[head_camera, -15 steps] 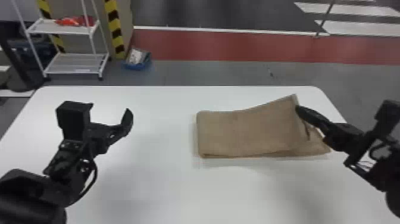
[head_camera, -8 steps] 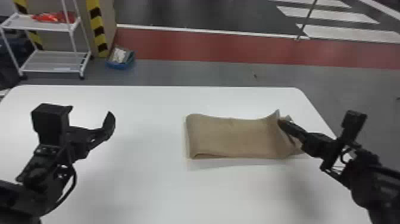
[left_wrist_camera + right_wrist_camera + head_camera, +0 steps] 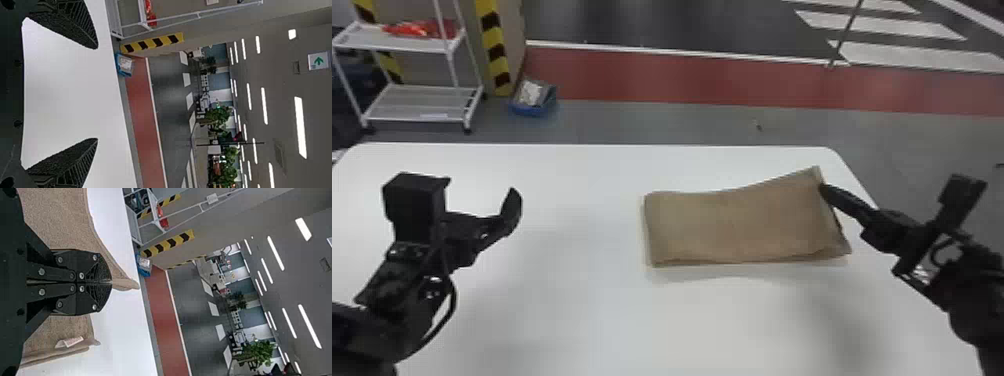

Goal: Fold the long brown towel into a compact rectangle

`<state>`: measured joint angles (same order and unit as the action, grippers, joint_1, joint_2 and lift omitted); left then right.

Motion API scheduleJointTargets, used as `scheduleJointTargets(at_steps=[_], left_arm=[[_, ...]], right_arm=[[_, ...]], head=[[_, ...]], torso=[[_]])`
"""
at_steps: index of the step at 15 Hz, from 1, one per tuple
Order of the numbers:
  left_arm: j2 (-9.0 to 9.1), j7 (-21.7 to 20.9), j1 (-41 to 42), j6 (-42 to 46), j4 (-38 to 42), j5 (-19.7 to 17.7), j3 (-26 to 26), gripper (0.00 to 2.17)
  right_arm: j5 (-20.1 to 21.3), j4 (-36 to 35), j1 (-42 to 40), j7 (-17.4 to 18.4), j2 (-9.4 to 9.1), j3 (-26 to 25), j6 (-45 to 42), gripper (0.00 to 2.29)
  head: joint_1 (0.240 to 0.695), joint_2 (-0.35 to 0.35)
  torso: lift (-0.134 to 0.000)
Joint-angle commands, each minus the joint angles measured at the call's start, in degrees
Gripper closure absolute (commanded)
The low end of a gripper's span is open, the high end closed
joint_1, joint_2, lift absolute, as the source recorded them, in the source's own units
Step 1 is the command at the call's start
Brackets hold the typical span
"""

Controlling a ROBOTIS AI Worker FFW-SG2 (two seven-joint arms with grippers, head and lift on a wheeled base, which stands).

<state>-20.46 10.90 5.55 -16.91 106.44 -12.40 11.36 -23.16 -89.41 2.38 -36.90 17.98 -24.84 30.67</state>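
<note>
"What's at the far left?"

"A white cart [image 3: 422, 102], a small pale label [image 3: 434, 116] on its lower shelf, too small to read, and red things [image 3: 417, 29] on the upper one. Right of it stand a post [image 3: 494, 47] with yellow and black stripes and a blue box [image 3: 533, 100] on the floor."

"And nearer, on the left?"

"The left claw [image 3: 482, 187], over the white table [image 3: 542, 320], its two fingers spread wide with nothing between them."

"Where's the towel?"

"Right of the middle of the table [image 3: 542, 320], folded into a long rectangle [image 3: 732, 225], near edge fairly straight, far edge rising toward the right."

"Any label on it?"

"A white tag [image 3: 69, 342] near one edge, seen in the right wrist view. I can't make out any print."

"The right claw?"

"The right claw [image 3: 822, 188] is at the towel's right end, near the far corner, fingers pressed together, pinching a fold of the cloth."

"And the room?"

"Grey floor beyond, a red band [image 3: 682, 75] across it, white stripes [image 3: 882, 25] at the far right. The left wrist view has a sign [image 3: 319, 60] with a green arrow, plants [image 3: 217, 115] and ceiling lights [image 3: 300, 127]."
</note>
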Motion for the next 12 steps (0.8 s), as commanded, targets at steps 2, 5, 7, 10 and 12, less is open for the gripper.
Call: scheduleJointTargets(at_steps=[2, 5, 7, 10, 12], left_arm=[[-0.28, 0.0, 0.2, -0.5, 0.1, 0.1, -0.1, 0.04], [-0.37, 0.0, 0.3, -0.3, 0.0, 0.2, -0.1, 0.04], [-0.37, 0.0, 0.3, -0.3, -0.2, 0.2, 0.0, 0.04], [-0.37, 0.0, 0.3, -0.3, -0.4, 0.2, -0.1, 0.04], [-0.37, 0.0, 0.2, -0.3, -0.5, 0.2, 0.0, 0.04]], right_arm=[[0.2, 2.4, 1.8, -0.1, 1.79, -1.4, -0.5, 1.24], [4.7, 13.6, 6.7, -1.8, 3.46, 1.7, -2.2, 1.23], [7.0, 20.9, 9.3, -2.5, 3.37, 1.8, -7.2, 1.23], [7.3, 21.2, 9.4, -2.5, 3.29, 1.9, -8.0, 1.21], [7.0, 20.0, 8.5, -2.1, 3.02, 1.2, -8.7, 0.29]], head=[[0.695, -0.182], [0.695, -0.199], [0.695, -0.205], [0.695, -0.216], [0.695, -0.217]], torso=[[-0.128], [-0.128], [-0.128], [-0.128], [-0.128]])
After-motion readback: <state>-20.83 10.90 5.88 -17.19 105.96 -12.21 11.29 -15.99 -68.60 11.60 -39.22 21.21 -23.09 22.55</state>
